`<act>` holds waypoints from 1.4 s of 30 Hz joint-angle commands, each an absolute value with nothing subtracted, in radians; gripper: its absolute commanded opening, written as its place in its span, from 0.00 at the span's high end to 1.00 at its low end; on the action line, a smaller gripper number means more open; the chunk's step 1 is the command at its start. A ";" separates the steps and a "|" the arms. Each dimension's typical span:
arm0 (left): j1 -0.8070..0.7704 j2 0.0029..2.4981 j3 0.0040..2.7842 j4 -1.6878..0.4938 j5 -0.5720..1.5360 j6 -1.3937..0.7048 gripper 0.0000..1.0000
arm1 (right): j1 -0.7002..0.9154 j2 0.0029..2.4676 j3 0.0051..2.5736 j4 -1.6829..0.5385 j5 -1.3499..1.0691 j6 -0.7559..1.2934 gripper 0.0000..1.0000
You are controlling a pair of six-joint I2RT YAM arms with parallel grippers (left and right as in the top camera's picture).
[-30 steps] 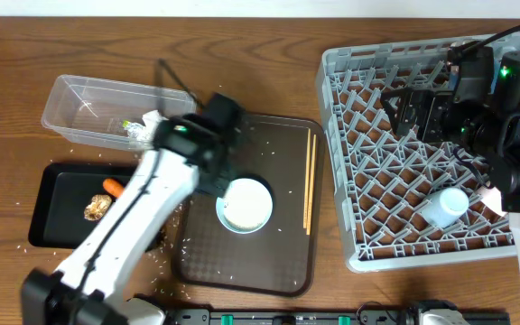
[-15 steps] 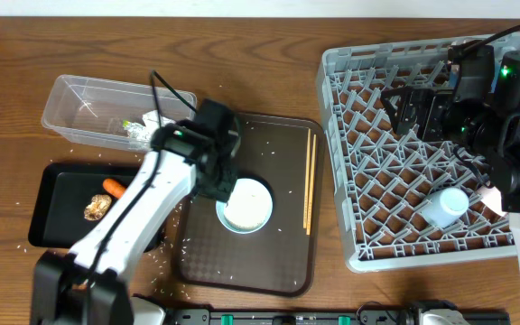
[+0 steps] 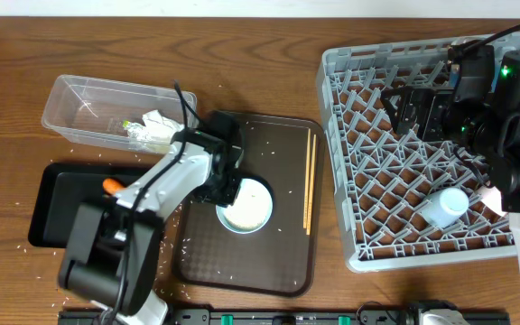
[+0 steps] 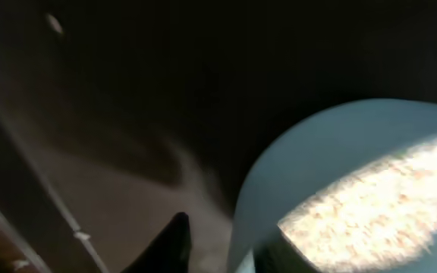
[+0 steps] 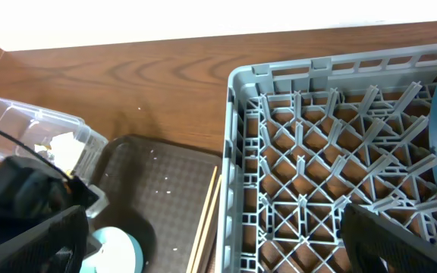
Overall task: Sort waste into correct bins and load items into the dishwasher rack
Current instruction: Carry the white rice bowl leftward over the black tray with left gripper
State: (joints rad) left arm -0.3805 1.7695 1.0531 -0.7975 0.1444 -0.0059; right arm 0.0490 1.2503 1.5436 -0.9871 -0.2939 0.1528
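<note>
**Operator:** Where is the light blue cup (image 3: 246, 206)?
**Legend:** Overhead view: it stands upright on the dark brown serving tray (image 3: 278, 257), left of the chopsticks (image 3: 310, 181), with white rice (image 4: 370, 197) inside. Your left gripper (image 3: 231, 188) sits at the cup's left rim.

**Operator:** Are the left jaws gripping it?
**Legend:** Left wrist view: one dark finger (image 4: 174, 241) lies outside the cup wall and a second dark tip lies inside, so the rim runs between them. You cannot tell from this view whether they pinch it.

**Operator:** And my right side?
**Legend:** Your right gripper (image 5: 211, 227) hangs over the far part of the dishwasher rack (image 3: 377, 226), jaws wide apart and holding nothing. A small pale cup (image 3: 447, 206) stands in the rack toward its near right corner.

**Operator:** The waste?
**Legend:** Crumpled white paper (image 3: 158, 122) and a green-yellow wrapper (image 3: 134, 133) lie in the clear tub (image 3: 79, 104). The carrot piece (image 3: 113, 186) lies in the black tray (image 3: 52, 212). Loose grains (image 3: 165, 251) dot the serving tray and the desk (image 3: 242, 63).
</note>
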 commanded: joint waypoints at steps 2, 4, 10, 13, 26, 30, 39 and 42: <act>-0.376 1.802 1.041 -0.773 0.149 0.007 0.90 | 0.059 1.257 1.554 -0.987 -0.287 0.164 0.01; -0.376 1.802 1.041 -0.763 0.149 0.007 0.93 | 0.059 1.257 1.554 -0.987 -0.288 0.164 0.01; -0.376 1.798 1.054 -0.803 0.150 0.007 0.76 | 0.059 1.257 1.554 -0.987 -0.287 0.164 0.01; -0.376 1.790 1.065 -0.813 0.150 0.007 0.73 | 0.059 1.257 1.554 -0.983 -0.287 0.164 0.01; -0.376 1.762 1.078 -0.807 0.102 0.007 0.80 | 0.059 1.257 1.554 -0.976 -0.287 0.164 0.01; -0.376 1.760 1.076 -0.788 0.067 0.007 0.81 | 0.059 1.263 1.554 -0.968 -0.288 0.164 0.01; -0.376 1.792 1.032 -0.744 0.067 0.006 0.94 | 0.059 1.268 1.554 -0.968 -0.288 0.164 0.01; -0.376 1.791 1.032 -0.739 0.080 0.006 0.94 | 0.059 1.268 1.554 -0.968 -0.288 0.164 0.01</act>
